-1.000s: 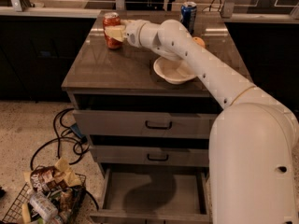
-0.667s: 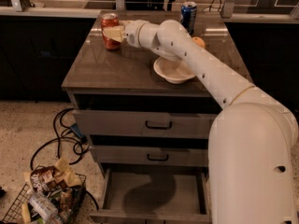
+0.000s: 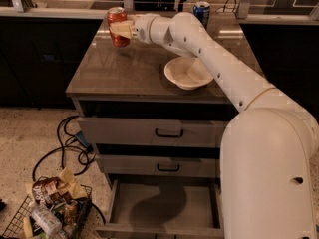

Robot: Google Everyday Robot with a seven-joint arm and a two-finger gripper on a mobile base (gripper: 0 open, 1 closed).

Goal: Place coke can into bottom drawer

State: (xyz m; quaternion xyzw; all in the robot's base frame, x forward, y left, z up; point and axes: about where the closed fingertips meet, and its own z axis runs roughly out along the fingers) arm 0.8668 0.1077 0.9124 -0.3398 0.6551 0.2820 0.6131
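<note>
The coke can [image 3: 116, 25], red with a silver top, is held upright just above the far left part of the cabinet top [image 3: 124, 71]. My gripper [image 3: 119, 29] reaches in from the right and is shut on the can, its pale fingers [image 3: 121, 30] across the can's side. The bottom drawer [image 3: 162, 205] is pulled open below, showing a plain grey floor with the arm's shadow on it. The two upper drawers [image 3: 167, 132] with black handles are closed.
A white bowl [image 3: 188, 73] sits on the cabinet top right of centre. A blue soda can [image 3: 201, 11] stands at the back. A wire basket [image 3: 47, 213] of snack bags and black cables [image 3: 67, 148] lie on the floor at left. My white arm [image 3: 259, 148] fills the right side.
The gripper has lifted the coke can slightly off the cabinet top; its position over the far left corner is otherwise about the same.
</note>
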